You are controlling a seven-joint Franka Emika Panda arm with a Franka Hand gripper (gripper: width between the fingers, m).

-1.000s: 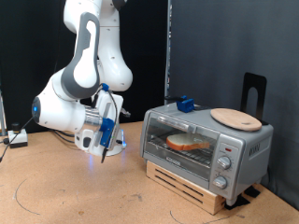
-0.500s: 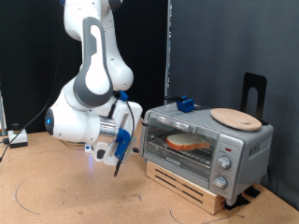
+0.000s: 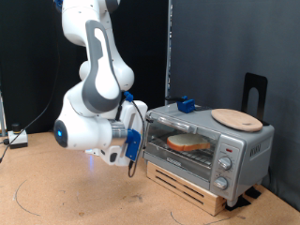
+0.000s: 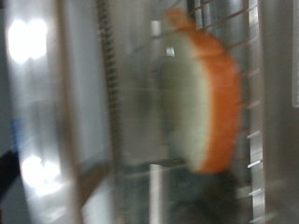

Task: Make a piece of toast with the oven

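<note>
The oven (image 3: 208, 142) stands on a wooden slatted base at the exterior view's right. Its glass door is shut. The piece of toast (image 3: 187, 142) lies on the wire rack inside, behind the glass. My gripper (image 3: 132, 157) hangs low, just off the oven's left front corner, with nothing seen in it. The wrist view is blurred. It shows the toast (image 4: 201, 98), pale with an orange crust, through the oven's glass door (image 4: 131, 112). The fingers do not show there.
A round wooden plate (image 3: 236, 118) lies on the oven's roof, with a small blue object (image 3: 186, 104) at its back left. A black stand (image 3: 254, 94) rises behind the oven. Cables and a box (image 3: 13, 139) lie at the left edge. The table (image 3: 66, 192) is brown.
The arm has swung towards the exterior view's right, bringing the gripper from mid-table to right beside the oven's left front. The oven and toast have not moved.
</note>
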